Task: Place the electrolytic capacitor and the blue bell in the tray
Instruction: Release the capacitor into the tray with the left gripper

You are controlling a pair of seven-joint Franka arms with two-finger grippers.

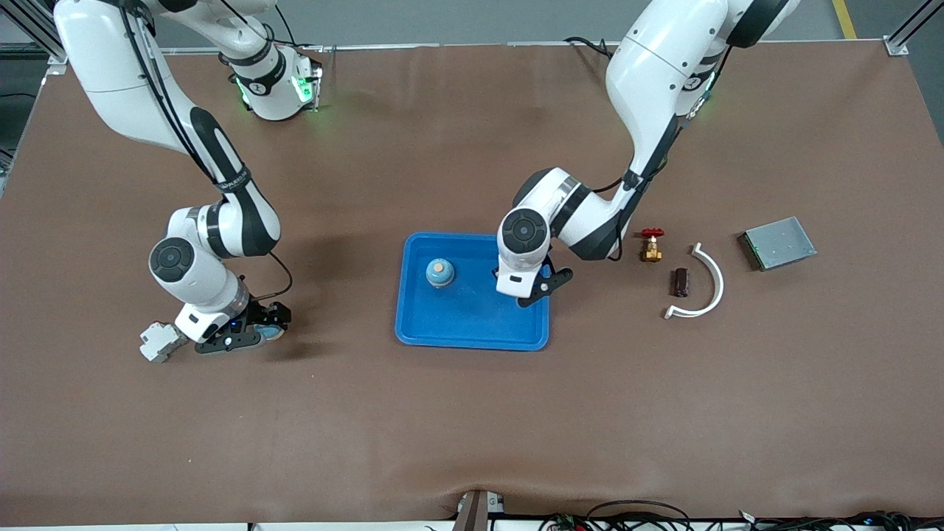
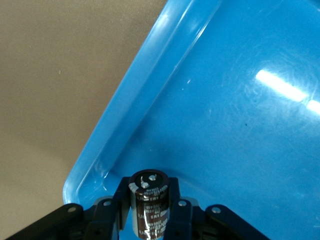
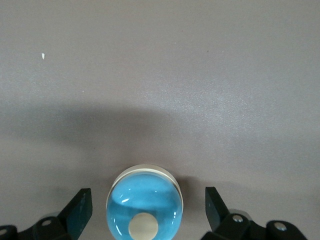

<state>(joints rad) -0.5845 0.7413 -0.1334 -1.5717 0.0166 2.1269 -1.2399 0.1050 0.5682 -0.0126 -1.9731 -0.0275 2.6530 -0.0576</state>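
1. Two arms work over a brown matte table [image 1: 472, 413]. The right gripper [image 1: 243, 335] sits low at the right arm's end; a small white-grey block [image 1: 158, 341] lies just beside it on the table.
2. In the right wrist view the fingers [image 3: 80, 210] stand spread, apart from a glossy blue bell [image 3: 144, 206] between them: a round dome with a pale button on top and a light rim, resting on the table.
3. The tray [image 1: 472, 335], shallow smooth blue plastic with rounded corners, lies mid-table. A second blue domed bell [image 1: 439, 272] with an orange-tan top stands inside it, toward the right arm's side.
4. The left gripper [image 1: 532, 284] is over the tray's edge toward the left arm's end. Its fingers [image 2: 181, 220] clamp an electrolytic capacitor [image 2: 149, 202], a dark cylinder with printed sleeve, above a tray corner.
5. Toward the left arm's end, outside the tray: a brass valve [image 1: 651, 245] with red handle, a small dark cylinder [image 1: 680, 282], a curved white plastic strip [image 1: 704, 284], then a grey metal plate [image 1: 779, 243].
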